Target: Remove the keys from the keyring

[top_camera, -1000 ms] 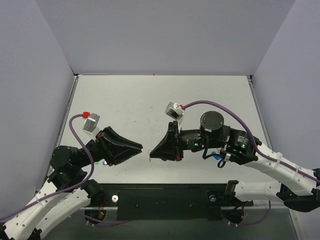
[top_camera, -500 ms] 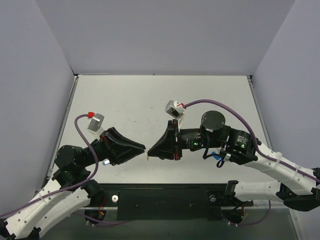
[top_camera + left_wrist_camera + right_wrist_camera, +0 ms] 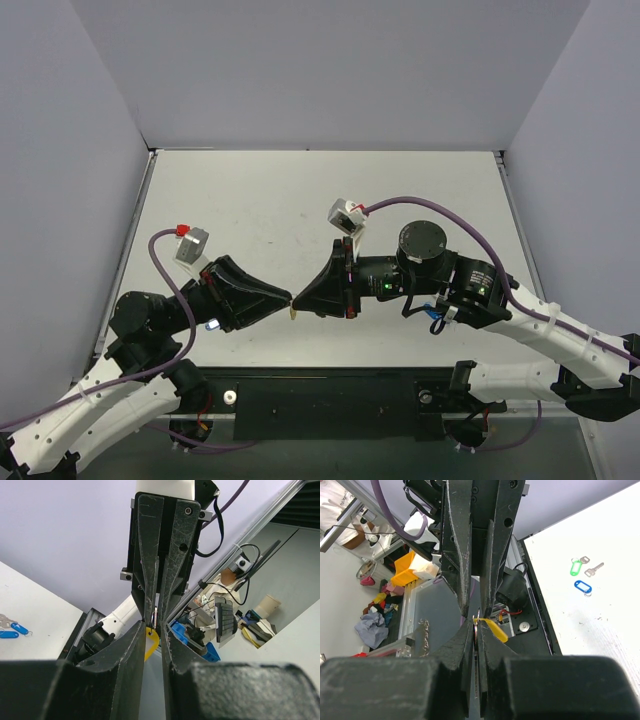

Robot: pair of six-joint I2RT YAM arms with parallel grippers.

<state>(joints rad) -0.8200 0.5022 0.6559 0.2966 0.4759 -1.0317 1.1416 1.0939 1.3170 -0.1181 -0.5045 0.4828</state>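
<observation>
High above the table my two grippers meet tip to tip. The right gripper (image 3: 299, 300) (image 3: 478, 628) is shut on the keyring (image 3: 478, 619), a thin metal ring seen edge-on between its pads. Its yellow tag (image 3: 496, 629) (image 3: 150, 643) (image 3: 292, 313) hangs from the ring. My left gripper (image 3: 288, 297) (image 3: 153, 627) stands open by a narrow gap, with one finger on each side of the ring and tag and the tag near its left finger. I cannot tell the key apart from the ring's metal edge.
On the white table (image 3: 300, 200), the right wrist view shows a green tag (image 3: 576, 567), a loose silver key (image 3: 594, 570) and a blue tag (image 3: 582, 586). The left wrist view shows blue-tagged keys (image 3: 12, 629) lying at its left edge.
My left gripper has moved right until its tips straddle the tag held by the right gripper, and its jaws have narrowed. The right gripper has shifted slightly left, still shut.
</observation>
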